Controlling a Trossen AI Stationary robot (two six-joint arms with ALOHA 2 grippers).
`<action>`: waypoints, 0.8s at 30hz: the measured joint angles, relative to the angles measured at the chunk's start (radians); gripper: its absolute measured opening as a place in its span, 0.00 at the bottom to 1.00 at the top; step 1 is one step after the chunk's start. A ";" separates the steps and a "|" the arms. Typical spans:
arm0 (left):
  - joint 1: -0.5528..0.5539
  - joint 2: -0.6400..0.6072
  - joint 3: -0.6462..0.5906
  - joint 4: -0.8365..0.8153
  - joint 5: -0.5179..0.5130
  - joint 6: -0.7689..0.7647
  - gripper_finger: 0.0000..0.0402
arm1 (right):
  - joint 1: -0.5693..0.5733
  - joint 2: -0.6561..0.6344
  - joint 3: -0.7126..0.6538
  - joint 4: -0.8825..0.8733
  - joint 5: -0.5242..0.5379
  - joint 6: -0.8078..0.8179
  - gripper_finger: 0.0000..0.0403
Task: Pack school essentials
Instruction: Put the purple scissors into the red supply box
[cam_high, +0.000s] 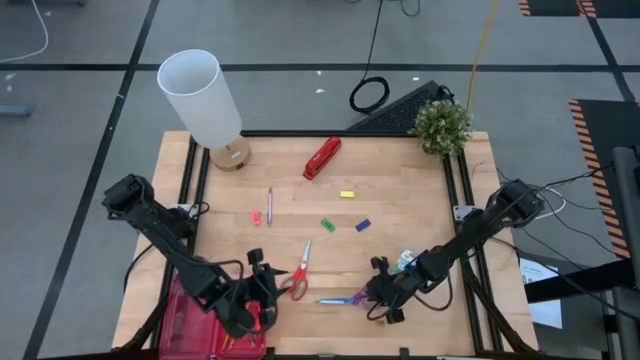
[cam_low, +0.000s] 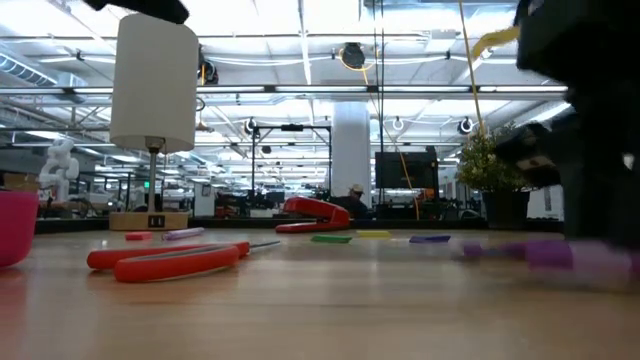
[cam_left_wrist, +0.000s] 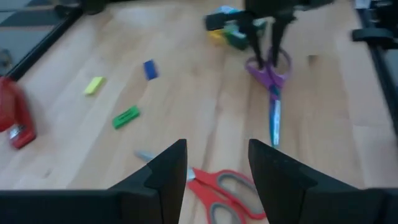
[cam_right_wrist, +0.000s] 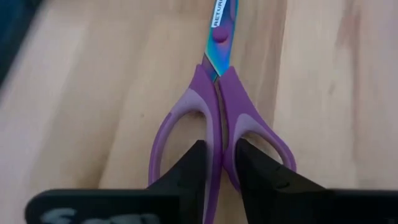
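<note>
The right pincer is clamped on the purple-handled scissors between the loops, blades pointing straight away, while the left pincer hovers apart over the red-handled scissors.

We note two dark, near-black jointed arms, each built of chunky rounded housings linked by slimmer segments, with thin black cables trailing off beside them. The left claw ends in two broad matte-black fingers with angular, flat-faced tips. The right claw has the same black wedge-shaped fingers, and we see faint pale markings on the dark bar at their base, too blurred to read.
</note>
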 joint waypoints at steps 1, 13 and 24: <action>0.006 0.000 0.000 0.024 0.020 0.037 0.44 | -0.004 -0.016 0.002 0.004 0.000 -0.011 0.15; 0.061 0.063 0.000 0.346 0.085 0.474 0.57 | -0.197 -0.221 0.005 -0.007 -0.222 -0.160 0.15; 0.195 0.110 0.016 0.387 0.154 0.475 0.74 | -0.390 -0.264 0.020 -0.121 -0.321 -0.303 0.15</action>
